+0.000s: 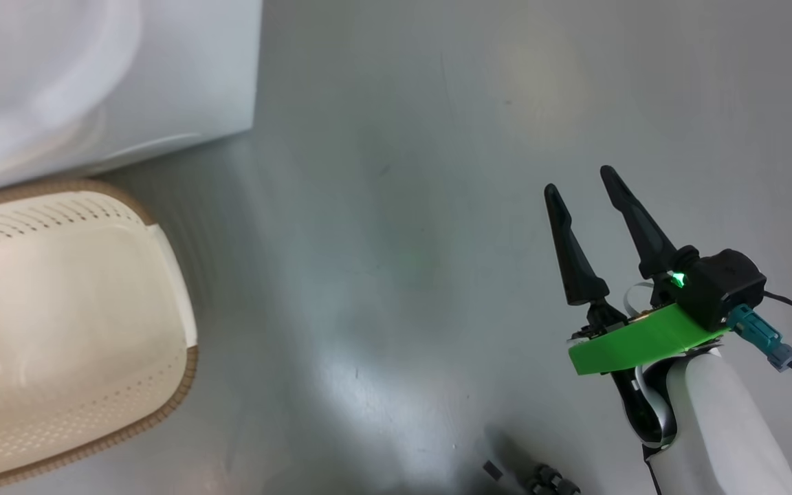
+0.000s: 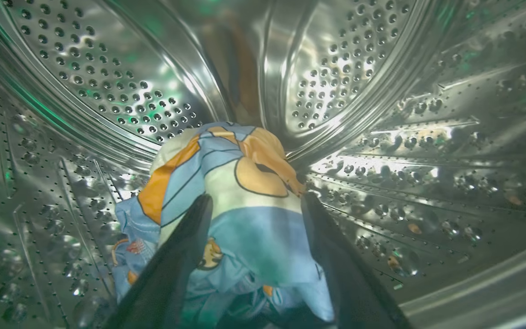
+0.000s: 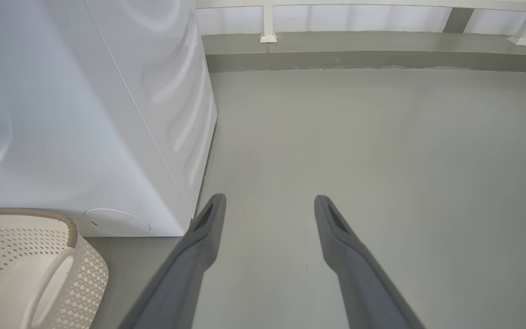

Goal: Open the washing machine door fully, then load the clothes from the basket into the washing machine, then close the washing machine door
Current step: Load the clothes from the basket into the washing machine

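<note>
Steel drum [image 2: 107, 68] holds the clothes [image 2: 226, 160]; basket [image 1: 59, 213] looks empty. Left end effector [image 2: 257, 197] and right end effector [image 1: 578, 180] wide open, gripping nothing. Washing machine door not yet closed.

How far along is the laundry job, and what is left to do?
Done: the door is evidently open, as the left gripper is inside the washing machine drum; the visible part of the basket looks empty. In hand: a blue-and-orange garment lies in the drum between the open fingers. Left: withdraw that arm, close the door. The right gripper hangs open over the floor.
</note>
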Available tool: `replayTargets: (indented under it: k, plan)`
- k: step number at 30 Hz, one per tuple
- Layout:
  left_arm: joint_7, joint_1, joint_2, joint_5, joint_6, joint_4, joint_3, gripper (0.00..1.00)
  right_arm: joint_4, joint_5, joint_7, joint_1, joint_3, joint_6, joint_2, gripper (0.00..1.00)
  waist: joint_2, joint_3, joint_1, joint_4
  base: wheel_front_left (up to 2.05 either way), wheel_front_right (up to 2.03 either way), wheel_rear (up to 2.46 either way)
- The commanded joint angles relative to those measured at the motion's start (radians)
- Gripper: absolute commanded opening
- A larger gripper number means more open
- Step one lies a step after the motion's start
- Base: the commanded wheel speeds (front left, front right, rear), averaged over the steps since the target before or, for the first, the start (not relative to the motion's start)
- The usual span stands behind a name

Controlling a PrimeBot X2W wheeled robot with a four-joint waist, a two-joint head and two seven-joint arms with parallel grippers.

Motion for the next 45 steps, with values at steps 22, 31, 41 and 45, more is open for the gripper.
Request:
replayTargets:
  k: [22,31,41,45]
  plan:
    - [-0.005,0.481,-0.109,-0.016,-0.003,-0.251,0.091,1.0,0.045,-0.083,-0.005,0.111,-0.015,0.002,-0.004,1.0,-0.0001,-0.336,0.0,0.132,0.0,0.0,0.0]
    - [-0.005,0.708,-0.173,0.022,-0.003,-0.415,0.156,1.0,0.074,-0.104,-0.005,0.167,-0.018,0.002,-0.004,1.0,-0.0001,-0.475,0.0,0.182,0.0,0.0,0.0]
    - [-0.005,0.966,-0.262,0.067,0.021,-0.595,0.221,1.0,0.08,-0.112,-0.005,0.221,-0.035,0.002,-0.004,1.0,-0.0001,-0.593,0.0,0.228,0.0,0.0,0.0]
    - [-0.005,1.066,-0.303,0.086,0.034,-0.656,0.232,1.0,0.087,-0.115,-0.005,0.243,-0.031,0.002,-0.004,1.0,-0.0001,-0.632,0.0,0.246,0.0,0.0,0.0]
